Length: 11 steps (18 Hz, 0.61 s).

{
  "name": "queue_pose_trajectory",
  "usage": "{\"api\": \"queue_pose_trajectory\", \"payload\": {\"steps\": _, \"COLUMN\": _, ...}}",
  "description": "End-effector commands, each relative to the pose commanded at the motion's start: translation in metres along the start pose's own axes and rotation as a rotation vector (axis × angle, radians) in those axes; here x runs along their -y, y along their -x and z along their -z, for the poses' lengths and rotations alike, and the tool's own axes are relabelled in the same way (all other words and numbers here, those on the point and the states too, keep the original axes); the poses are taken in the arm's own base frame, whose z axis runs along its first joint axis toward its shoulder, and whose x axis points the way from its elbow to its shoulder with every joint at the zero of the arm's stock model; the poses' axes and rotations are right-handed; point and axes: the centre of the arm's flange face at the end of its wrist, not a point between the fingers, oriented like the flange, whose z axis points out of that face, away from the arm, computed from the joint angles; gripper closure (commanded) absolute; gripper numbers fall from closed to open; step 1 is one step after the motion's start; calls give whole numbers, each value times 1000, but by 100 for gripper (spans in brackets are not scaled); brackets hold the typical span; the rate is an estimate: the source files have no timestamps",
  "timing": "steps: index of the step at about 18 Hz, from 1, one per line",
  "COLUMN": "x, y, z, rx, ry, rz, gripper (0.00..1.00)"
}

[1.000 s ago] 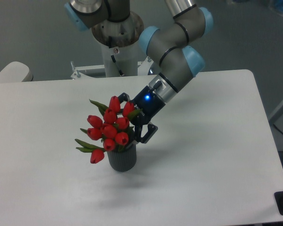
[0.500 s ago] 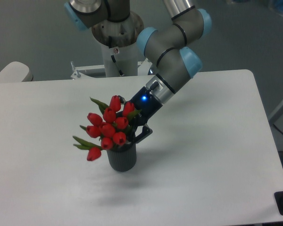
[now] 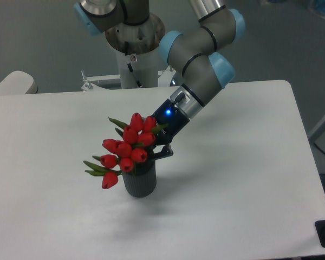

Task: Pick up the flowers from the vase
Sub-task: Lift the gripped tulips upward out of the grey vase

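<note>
The flowers (image 3: 127,147), a bunch of red tulip buds with narrow green leaves, stand in the vase (image 3: 140,183), a short dark grey ribbed cylinder near the middle of the white table. My gripper (image 3: 153,151) reaches down from the upper right into the right side of the bunch, just above the vase's mouth. Its fingers (image 3: 165,153) have drawn together around the stems behind the buds. The buds hide most of the contact.
The white table (image 3: 233,179) runs to its right edge near x 600. The arm's base column (image 3: 134,59) stands behind the table. A pale rounded object (image 3: 12,83) sits at the far left edge.
The gripper's fingers closed in on the stems. The bunch shifted slightly right, its buds pressed closer together.
</note>
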Motion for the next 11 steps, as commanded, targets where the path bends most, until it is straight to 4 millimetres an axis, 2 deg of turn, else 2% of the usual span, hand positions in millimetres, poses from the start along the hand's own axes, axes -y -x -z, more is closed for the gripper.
{"api": "queue_pose_trajectory", "payload": {"steps": 3, "x": 7, "y": 7, "z": 8, "rx": 16, "ry": 0, "rz": 36, "gripper": 73}}
{"api": "queue_pose_trajectory", "payload": {"steps": 6, "x": 16, "y": 5, "z": 14, "rx": 28, "ry": -3, "rz": 56, "gripper": 73}}
{"api": "queue_pose_trajectory", "payload": {"steps": 11, "x": 58, "y": 7, "z": 36, "rx": 71, "ry": -15, "rz": 92, "gripper": 73}}
